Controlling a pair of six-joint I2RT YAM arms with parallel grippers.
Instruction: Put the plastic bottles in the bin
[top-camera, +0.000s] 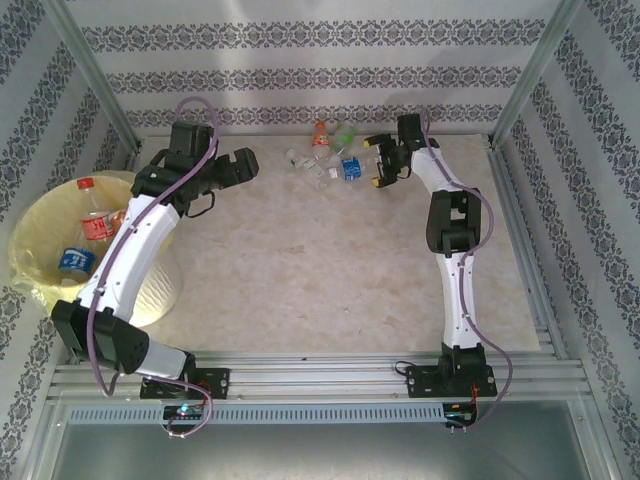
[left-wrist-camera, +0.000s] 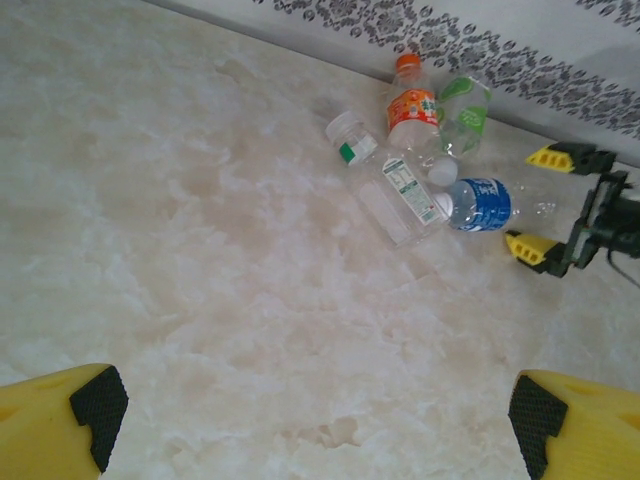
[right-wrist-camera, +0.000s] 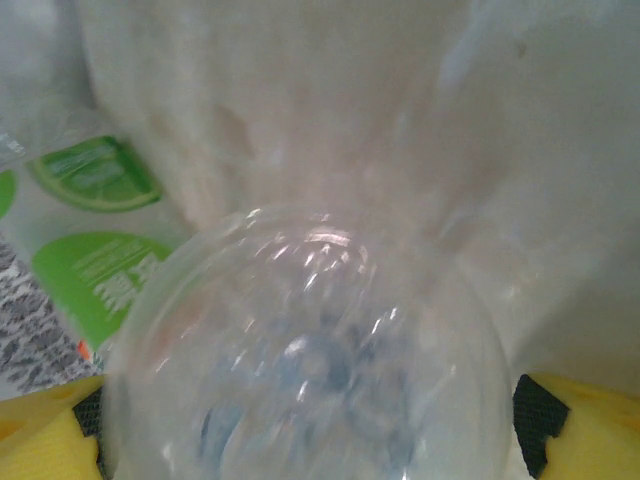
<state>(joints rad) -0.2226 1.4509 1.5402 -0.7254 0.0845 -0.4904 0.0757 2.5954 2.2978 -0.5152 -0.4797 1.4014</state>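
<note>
Several plastic bottles lie in a cluster at the back of the table (top-camera: 300, 260): an orange-labelled one (left-wrist-camera: 410, 105), a green-labelled one (left-wrist-camera: 465, 110), a clear one (left-wrist-camera: 400, 195) and a blue-labelled one (left-wrist-camera: 480, 205). My right gripper (top-camera: 378, 162) is open, its yellow fingers either side of the blue-labelled bottle's clear base (right-wrist-camera: 310, 350) with a gap showing. My left gripper (left-wrist-camera: 320, 430) hangs open over bare table, left of the cluster. The bin (top-camera: 30, 250) with its pale yellow bag stands at the left, holding a red-labelled bottle (top-camera: 95, 215) and a blue-labelled one (top-camera: 75, 262).
Patterned walls close the table at the back and sides, and the bottle cluster lies close to the back wall (top-camera: 320, 110). A metal rail (top-camera: 330, 375) runs along the near edge by the arm bases. The left arm (top-camera: 130, 250) passes over the bin's right rim.
</note>
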